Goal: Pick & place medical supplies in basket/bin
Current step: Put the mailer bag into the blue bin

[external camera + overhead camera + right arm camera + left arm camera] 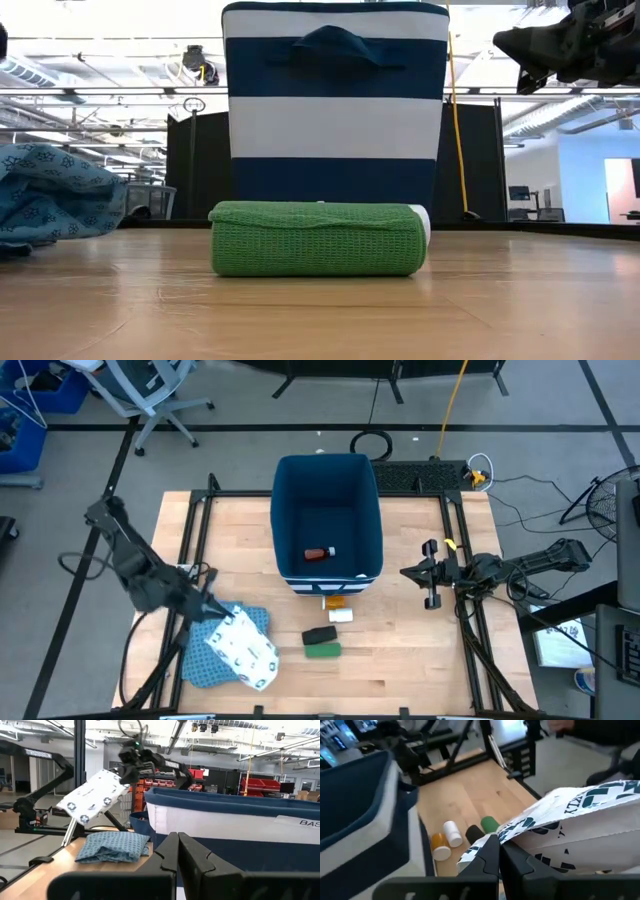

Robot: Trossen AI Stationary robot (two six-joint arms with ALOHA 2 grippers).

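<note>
The flat white green-printed packet (245,652) hangs in the air over the blue patterned cloth (205,660) at the near left, with my left gripper (218,610) shut on it. The deep dark-blue bin (328,500) stands at the table's middle, with a red white-capped tube (320,553) lying on its floor. In front of the bin lie an orange piece (335,601), a white piece (340,616), a black block (318,635) and a green block (322,650). My right gripper (405,572) waits shut, to the right of the bin, holding nothing. My left gripper pinches the packet between its two fingers at one corner (492,839). The fingers come slanting down from the table's left side. The packet (92,795) slopes down away from the fingers, lifted clear of the cloth (112,845) under it.
The bin's near wall (335,100) rises high behind the green block (318,240). A black frame rail (200,560) runs along the table's left and right sides. Bare wood lies at the near right of the table.
</note>
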